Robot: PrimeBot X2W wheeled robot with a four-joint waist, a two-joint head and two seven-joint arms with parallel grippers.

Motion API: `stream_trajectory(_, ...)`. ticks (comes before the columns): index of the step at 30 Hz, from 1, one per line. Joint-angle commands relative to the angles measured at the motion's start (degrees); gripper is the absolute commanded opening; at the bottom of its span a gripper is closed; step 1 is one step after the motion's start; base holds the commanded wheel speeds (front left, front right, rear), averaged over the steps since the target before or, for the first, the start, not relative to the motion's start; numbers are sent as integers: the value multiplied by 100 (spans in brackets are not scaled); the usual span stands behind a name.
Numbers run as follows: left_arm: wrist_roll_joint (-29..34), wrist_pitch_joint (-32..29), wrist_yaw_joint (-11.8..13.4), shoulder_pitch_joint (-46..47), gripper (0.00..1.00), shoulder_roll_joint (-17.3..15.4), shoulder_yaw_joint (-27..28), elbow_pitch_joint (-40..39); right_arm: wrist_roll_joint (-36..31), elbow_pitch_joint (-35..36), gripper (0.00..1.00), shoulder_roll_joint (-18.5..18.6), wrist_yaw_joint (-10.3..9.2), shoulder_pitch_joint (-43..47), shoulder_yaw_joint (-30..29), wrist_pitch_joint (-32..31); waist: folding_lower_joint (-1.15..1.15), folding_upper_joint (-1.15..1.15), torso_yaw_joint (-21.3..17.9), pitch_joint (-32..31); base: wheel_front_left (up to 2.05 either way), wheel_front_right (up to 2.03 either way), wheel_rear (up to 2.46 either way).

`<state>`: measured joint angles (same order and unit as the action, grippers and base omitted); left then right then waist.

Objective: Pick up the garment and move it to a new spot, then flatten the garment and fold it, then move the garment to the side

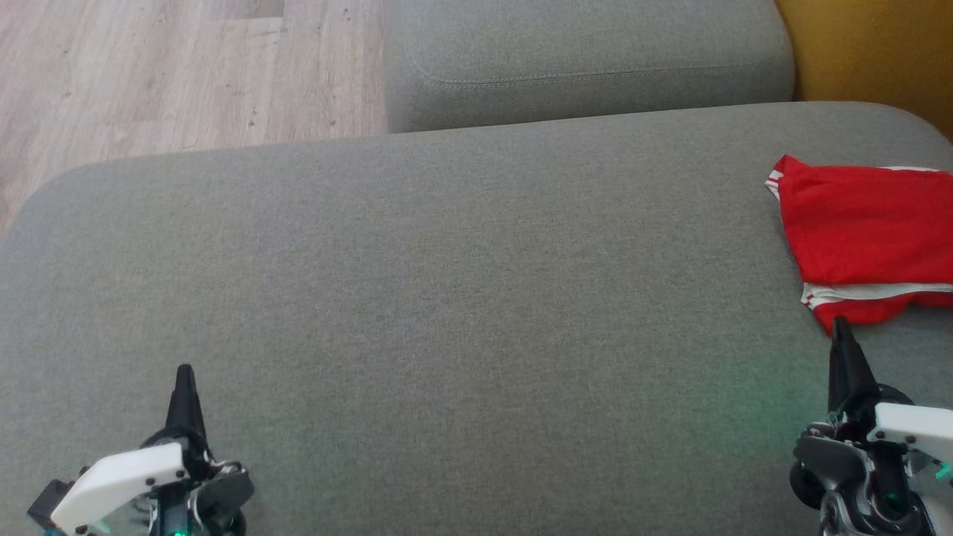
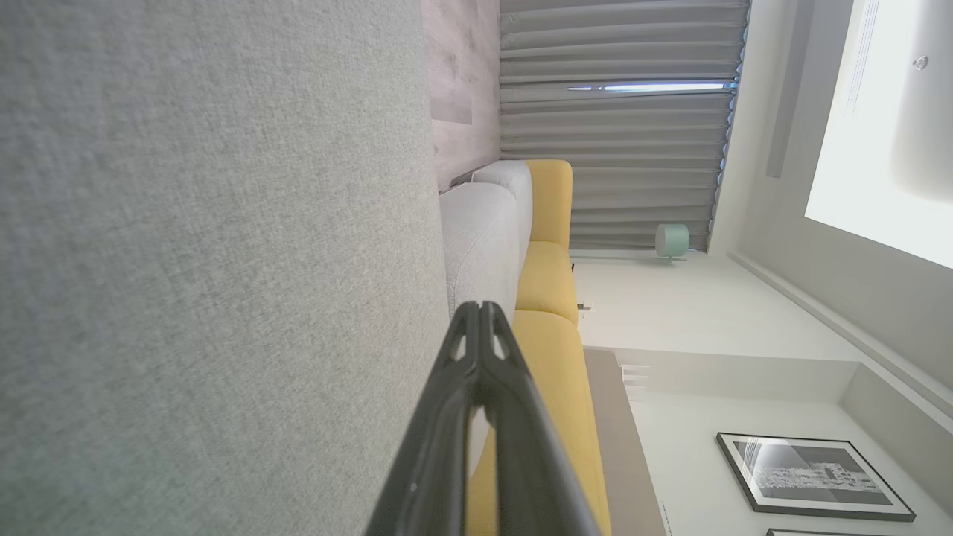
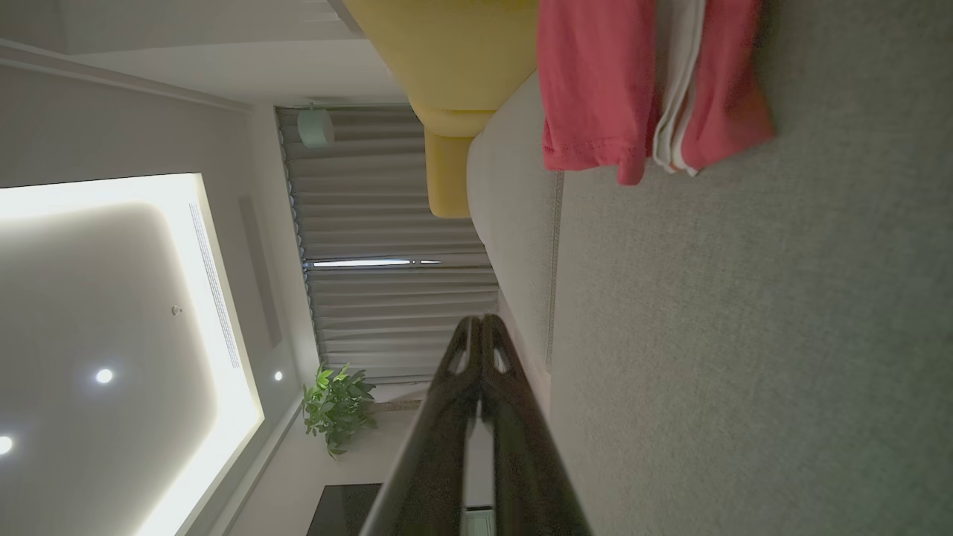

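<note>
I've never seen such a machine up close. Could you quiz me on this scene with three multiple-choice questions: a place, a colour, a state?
1. In the head view, where on the grey cushion does the garment lie?
A) far left
B) middle
C) far right

2. What colour is the garment?
A) red with white trim
B) blue with yellow trim
C) plain black

3. How are the left gripper and right gripper?
A) both open
B) both shut, empty
C) right shut on the garment

Answers:
1 C: it lies at the cushion's right edge.
2 A: red cloth with white bands shows in the head and right wrist views.
3 B: each one's jaws are pressed together with nothing between.
</note>
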<state>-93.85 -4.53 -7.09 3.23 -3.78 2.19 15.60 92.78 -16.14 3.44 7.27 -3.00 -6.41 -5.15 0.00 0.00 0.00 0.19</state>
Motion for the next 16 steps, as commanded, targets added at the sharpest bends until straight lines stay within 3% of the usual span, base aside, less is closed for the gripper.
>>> stream_trajectory(1, 6, -39, -40, 279, 0, -50, 237, -164, 23, 218, 0, 18, 22, -309, 90, -53, 0, 0, 0, -1, 0, 0, 0)
stream_trajectory(16, 34, -65, -40, 282, 0, -27, 271, -162, 7, 217, 0, 4, 22, -311, 71, -68, 0, 0, 0, -1, 0, 0, 0)
